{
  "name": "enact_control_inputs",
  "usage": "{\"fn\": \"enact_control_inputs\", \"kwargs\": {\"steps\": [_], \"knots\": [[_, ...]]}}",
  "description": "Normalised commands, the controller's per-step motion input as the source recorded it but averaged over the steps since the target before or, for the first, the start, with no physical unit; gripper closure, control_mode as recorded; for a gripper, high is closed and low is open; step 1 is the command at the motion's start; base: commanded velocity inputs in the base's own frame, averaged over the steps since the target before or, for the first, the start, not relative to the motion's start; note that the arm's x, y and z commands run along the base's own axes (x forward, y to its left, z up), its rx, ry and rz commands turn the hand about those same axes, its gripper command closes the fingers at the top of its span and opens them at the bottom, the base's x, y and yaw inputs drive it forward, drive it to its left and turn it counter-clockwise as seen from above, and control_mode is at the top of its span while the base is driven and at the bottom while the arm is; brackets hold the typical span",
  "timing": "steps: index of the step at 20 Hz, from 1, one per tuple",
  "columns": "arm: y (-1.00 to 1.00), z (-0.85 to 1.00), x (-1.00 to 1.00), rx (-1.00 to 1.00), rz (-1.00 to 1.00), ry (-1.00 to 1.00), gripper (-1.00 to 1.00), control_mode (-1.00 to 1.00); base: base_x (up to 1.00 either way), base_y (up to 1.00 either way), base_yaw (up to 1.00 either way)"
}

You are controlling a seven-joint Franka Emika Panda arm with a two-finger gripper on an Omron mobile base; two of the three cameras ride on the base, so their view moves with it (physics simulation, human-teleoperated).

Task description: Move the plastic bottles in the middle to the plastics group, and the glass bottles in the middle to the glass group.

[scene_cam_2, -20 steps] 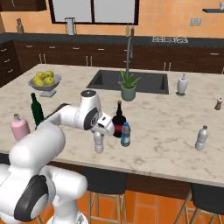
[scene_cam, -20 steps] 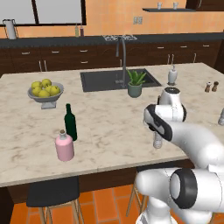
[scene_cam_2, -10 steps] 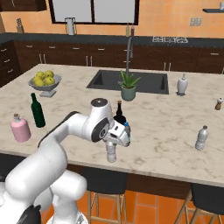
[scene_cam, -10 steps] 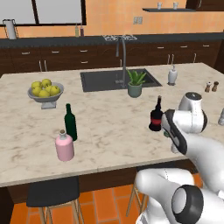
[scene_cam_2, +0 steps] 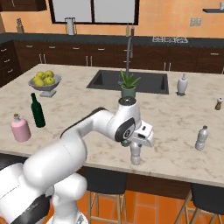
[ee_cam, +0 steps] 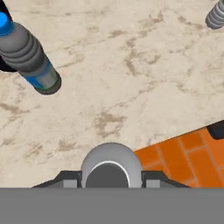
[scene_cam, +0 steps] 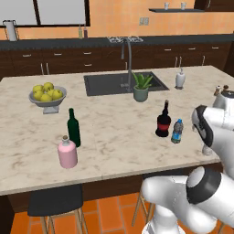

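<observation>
The pincer (scene_cam_2: 135,148) is hanging over the near edge of the marble table (scene_cam_2: 175,127), pinching the clear greyish bottle (scene_cam_2: 135,154) by its top; in the hand view that bottle's dark grey cap (ee_cam: 111,168) is sitting between the two dark fingertips (ee_cam: 65,178), pressed from both sides; below it the table's edge is giving way to orange floor tiles (ee_cam: 188,153). Ahead of the pincer and to one side in the hand view, the blue-label bottle (ee_cam: 27,57) is standing upright, a black shape touching its far side at the picture's edge; in the left base view this blue-label bottle (scene_cam: 177,131) is standing just beside the black bottle (scene_cam: 163,121) with the red label, both further from the table's edge than the pincer. A ribbed pale bottle (scene_cam_2: 201,138) of the plastics group is standing well apart from the pincer toward the table's right end, also showing in the hand view's far corner (ee_cam: 216,14); the dark green bottle (scene_cam_2: 37,110) and the pink bottle (scene_cam_2: 20,127) are standing together far off to the pincer's left. Beyond the pincer, a potted plant (scene_cam_2: 128,85) is sitting by the sink (scene_cam_2: 127,81); a bowl of yellow fruit (scene_cam_2: 43,79) is resting past the green bottle.
</observation>
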Motion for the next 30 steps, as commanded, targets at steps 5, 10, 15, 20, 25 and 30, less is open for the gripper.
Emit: {"fn": "enact_control_inputs", "kwargs": {"steps": [5, 10, 15, 20, 25, 30], "knots": [[-1.0, 0.1, 0.09, 0.0, 0.0, 0.06, 1.0, -1.0, 0.0, 0.0, 0.0], [-0.98, 0.03, 0.18, 0.0, 0.0, 0.0, 1.0, -1.0, 0.0, 0.0, 0.0], [-0.56, 0.1, 0.35, 0.03, 0.02, -0.08, 1.0, -1.0, 0.0, 0.0, 0.0], [-0.06, 0.0, 0.25, 0.0, 0.04, -0.01, 1.0, -1.0, 0.0, 0.0, 0.0], [0.0, 0.0, 0.32, -0.01, 0.01, 0.0, 1.0, -1.0, 0.0, 0.0, 0.0], [0.0, -0.08, 0.47, 0.0, 0.01, -0.08, 1.0, -1.0, 0.0, 0.0, 0.0]]}}
